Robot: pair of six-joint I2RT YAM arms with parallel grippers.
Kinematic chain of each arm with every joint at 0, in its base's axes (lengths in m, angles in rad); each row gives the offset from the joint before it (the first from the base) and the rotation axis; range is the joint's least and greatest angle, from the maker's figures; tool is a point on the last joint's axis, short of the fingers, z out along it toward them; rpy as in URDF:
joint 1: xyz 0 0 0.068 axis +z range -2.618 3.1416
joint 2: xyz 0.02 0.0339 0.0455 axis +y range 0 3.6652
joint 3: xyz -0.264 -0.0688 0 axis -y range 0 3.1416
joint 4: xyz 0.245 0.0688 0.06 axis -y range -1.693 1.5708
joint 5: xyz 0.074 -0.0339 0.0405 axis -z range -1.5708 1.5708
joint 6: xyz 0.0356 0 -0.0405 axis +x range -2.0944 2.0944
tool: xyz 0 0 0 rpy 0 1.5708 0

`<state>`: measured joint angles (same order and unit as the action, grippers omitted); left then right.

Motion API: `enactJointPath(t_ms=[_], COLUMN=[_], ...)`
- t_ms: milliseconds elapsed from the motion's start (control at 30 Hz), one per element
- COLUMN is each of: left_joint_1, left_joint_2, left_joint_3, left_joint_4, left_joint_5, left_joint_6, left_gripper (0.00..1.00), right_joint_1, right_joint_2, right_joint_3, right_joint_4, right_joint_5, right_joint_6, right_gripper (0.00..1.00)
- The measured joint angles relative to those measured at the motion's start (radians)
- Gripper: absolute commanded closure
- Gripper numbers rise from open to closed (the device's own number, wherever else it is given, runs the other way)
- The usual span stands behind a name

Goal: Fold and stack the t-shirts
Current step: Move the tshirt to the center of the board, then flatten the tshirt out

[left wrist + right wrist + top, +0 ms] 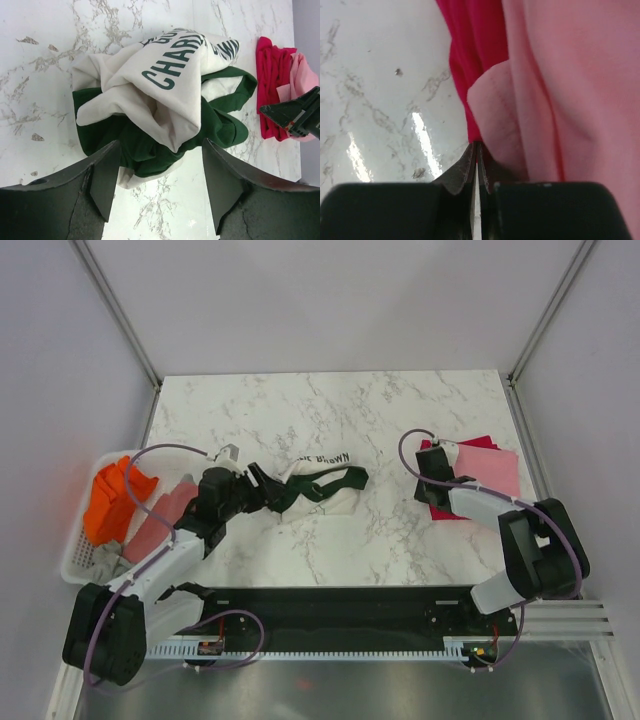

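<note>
White basket (75,552) at the left edge of the table (400,410) holds orange t-shirt (110,502), dusty-rose t-shirt (160,515) and grey t-shirt (108,562). Cream t-shirt (165,85) lies crumpled mid-table. Left hand (160,175) is released, its fingers spread at the shirt's left edge. At right, pink t-shirt (488,472) lies on crimson t-shirt (445,512). Right hand (476,155) is clenched at their left edge.

We're looking down our right end effector (476,148), fingers pressed nearly together with only a sliver between them, tips right at the edge of the crimson t-shirt (477,45). The pink t-shirt (570,90) lies over it, one folded corner beside the tips. Glare streaks the marble bench (375,90) on the left.
</note>
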<state>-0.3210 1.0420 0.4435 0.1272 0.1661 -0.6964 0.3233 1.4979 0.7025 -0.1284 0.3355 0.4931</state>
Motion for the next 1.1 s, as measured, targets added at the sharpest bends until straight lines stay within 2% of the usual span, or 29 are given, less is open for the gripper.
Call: enactJointPath(t_ms=[300, 567, 700, 767, 900, 967, 1100], left_joint_1=[0.0, 0.0, 0.0, 0.0, 0.0, 0.0, 0.0], left_joint_2=[-0.023, -0.036, -0.039, -0.045, -0.06, -0.066, -0.074], left_joint_3=[-0.009, -0.01, -0.014, -0.019, -0.024, -0.026, -0.026], left_joint_4=[0.011, 0.011, 0.011, 0.011, 0.011, 0.011, 0.011], left_joint_5=[-0.009, -0.011, -0.018, -0.019, -0.03, -0.033, -0.034], left_joint_6=[0.0, 0.001, 0.002, 0.002, 0.002, 0.002, 0.003], left_gripper=[0.27, 0.27, 0.27, 0.27, 0.27, 0.27, 0.25], right_joint_1=[-0.127, -0.239, -0.275, -0.285, -0.289, -0.283, -0.238], right_joint_2=[0.118, 0.137, 0.113, 0.076, -0.063, -0.169, -0.34], right_joint_3=[0.105, 0.115, 0.098, 0.068, -0.025, -0.073, -0.099], right_joint_4=[-0.007, 0.023, 0.01, -0.009, -0.024, -0.023, -0.008], right_joint_5=[-0.047, -0.054, -0.036, -0.021, -0.041, -0.073, -0.142], right_joint_6=[0.013, 0.047, 0.062, 0.066, 0.055, 0.04, 0.013], right_gripper=[0.91, 0.92, 0.89, 0.82, 0.52, 0.46, 0.43])
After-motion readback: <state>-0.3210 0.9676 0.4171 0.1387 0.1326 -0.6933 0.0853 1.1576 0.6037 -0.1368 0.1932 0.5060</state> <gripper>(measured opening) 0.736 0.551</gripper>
